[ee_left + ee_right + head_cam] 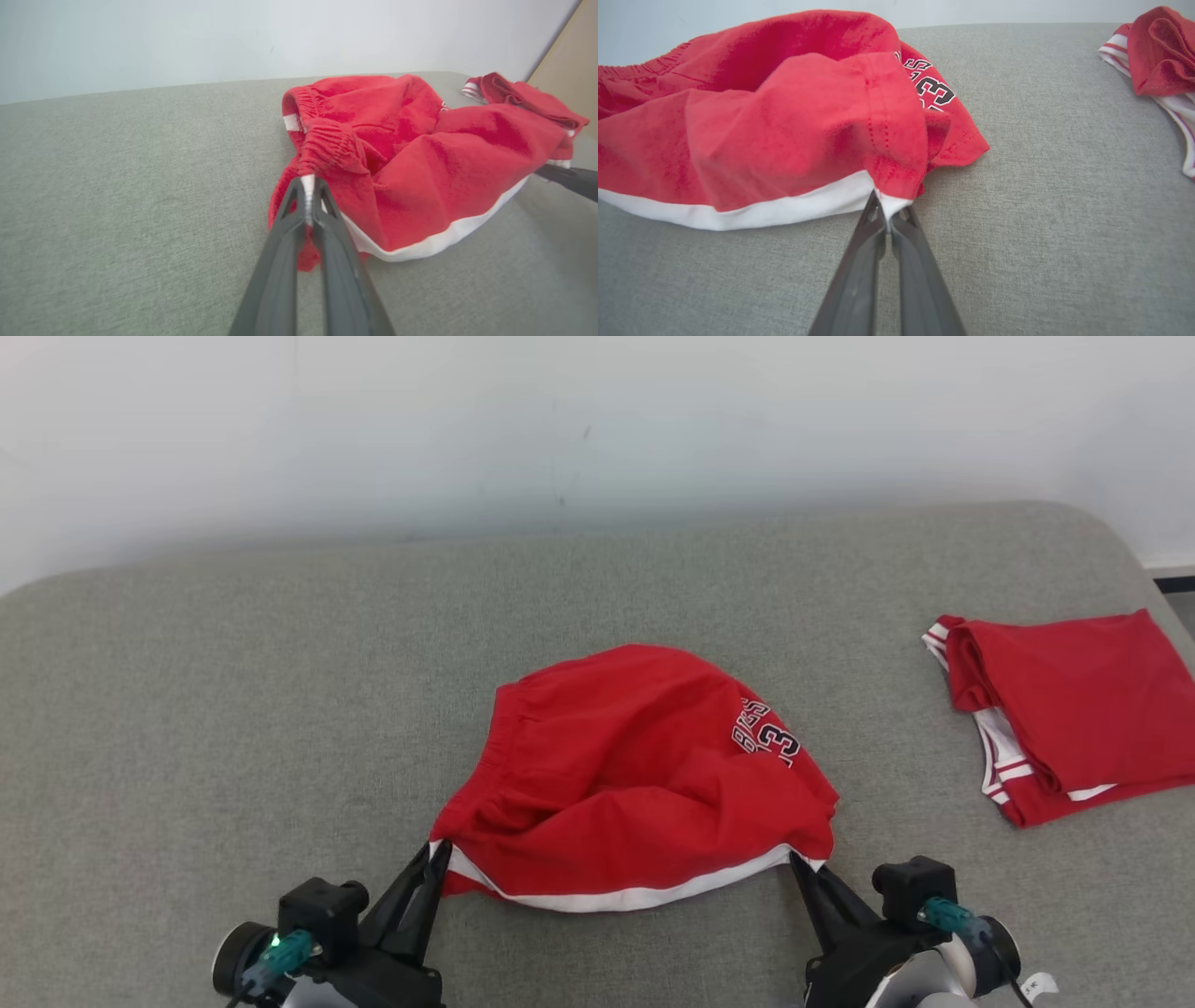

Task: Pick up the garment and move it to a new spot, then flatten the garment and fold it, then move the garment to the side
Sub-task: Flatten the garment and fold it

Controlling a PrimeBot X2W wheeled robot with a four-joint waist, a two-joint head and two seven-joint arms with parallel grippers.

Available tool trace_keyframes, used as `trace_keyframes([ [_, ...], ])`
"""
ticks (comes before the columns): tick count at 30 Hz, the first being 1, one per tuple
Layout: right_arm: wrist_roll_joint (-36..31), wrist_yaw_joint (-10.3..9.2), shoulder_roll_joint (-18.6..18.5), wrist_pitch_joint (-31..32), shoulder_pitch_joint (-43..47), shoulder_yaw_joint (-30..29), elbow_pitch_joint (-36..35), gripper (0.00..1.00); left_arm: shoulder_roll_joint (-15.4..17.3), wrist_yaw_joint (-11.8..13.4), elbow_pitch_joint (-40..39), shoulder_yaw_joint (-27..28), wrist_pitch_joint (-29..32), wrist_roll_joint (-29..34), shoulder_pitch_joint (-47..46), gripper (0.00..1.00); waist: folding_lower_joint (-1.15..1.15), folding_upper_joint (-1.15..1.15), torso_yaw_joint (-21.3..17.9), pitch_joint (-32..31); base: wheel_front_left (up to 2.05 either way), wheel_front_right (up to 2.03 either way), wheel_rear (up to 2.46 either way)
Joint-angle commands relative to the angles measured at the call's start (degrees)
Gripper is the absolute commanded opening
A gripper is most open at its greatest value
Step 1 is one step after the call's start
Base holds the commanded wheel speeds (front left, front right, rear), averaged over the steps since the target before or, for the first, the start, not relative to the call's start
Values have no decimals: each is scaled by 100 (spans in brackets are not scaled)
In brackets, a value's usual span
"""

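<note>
— What's nearest?
— The left gripper (436,855) and the right gripper (801,866), each clamped on a near, white-trimmed corner of the red garment (635,765).
— Where does it lie?
— Crumpled, mid grey cushion (233,709); a folded red piece (1074,709) sits far right.

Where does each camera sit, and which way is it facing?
Head view: on the head, facing forward and down at the red shorts on the grey cushion; left claw and right claw at its bottom.
Left wrist view: on that wrist, facing along its claw, shut on the shorts' hem.
Right wrist view: likewise, at the hem's other end.
Shared: all show the shorts and the folded garment.
</note>
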Motion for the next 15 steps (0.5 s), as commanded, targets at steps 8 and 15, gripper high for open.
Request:
trace_keyframes([
  [8,809,-17,-384,444,261,-31,-1434,0,-108,-32,-827,405,-6,-702,215,0,0,0,-148,-445,0,0,0],
  [15,1320,-16,-761,1056,92,-364,-3024,0,-150,-33,-1537,482,330,-1341,-205,0,0,0,-244,-566,0,0,0],
])
